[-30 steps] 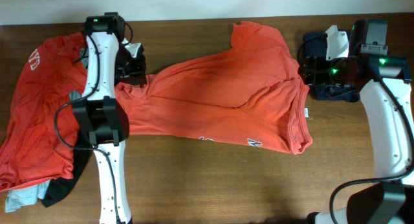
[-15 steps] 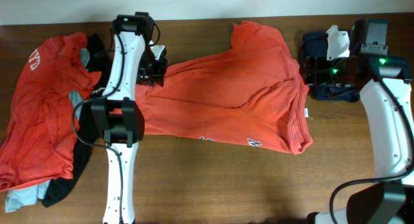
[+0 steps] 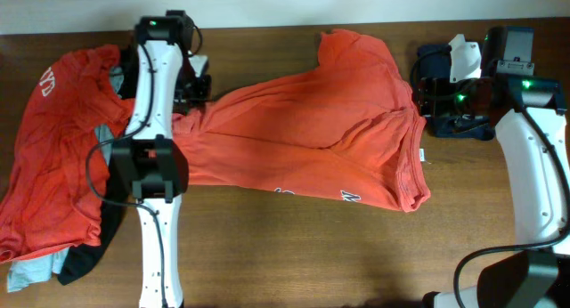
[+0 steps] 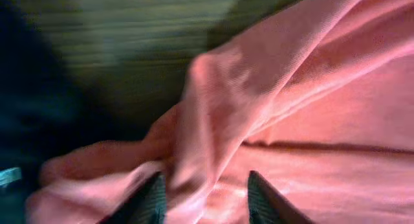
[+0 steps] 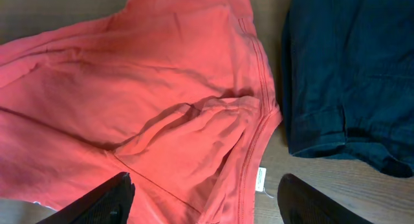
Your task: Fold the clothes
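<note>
A large orange-red T-shirt (image 3: 312, 130) lies spread across the middle of the table, with white lettering at its front edge. My left gripper (image 3: 194, 93) is low over the shirt's left end. In the left wrist view its fingers (image 4: 206, 198) are apart with a raised fold of the shirt (image 4: 310, 120) between them. My right gripper (image 3: 445, 99) is open and empty above the shirt's collar side (image 5: 162, 88); its fingers (image 5: 204, 198) frame the neck seam and white tag. A navy garment (image 3: 463, 125) lies beside it and also shows in the right wrist view (image 5: 349, 68).
A pile of clothes sits at the far left: another orange-red shirt (image 3: 53, 148), a black piece (image 3: 89, 255) and a pale grey-blue piece (image 3: 31, 271) at the front corner. The table's back edge runs just behind both arms.
My left arm swung right along the shirt's back edge, then came back left. The shirt's outline looks the same. The right arm has not moved.
</note>
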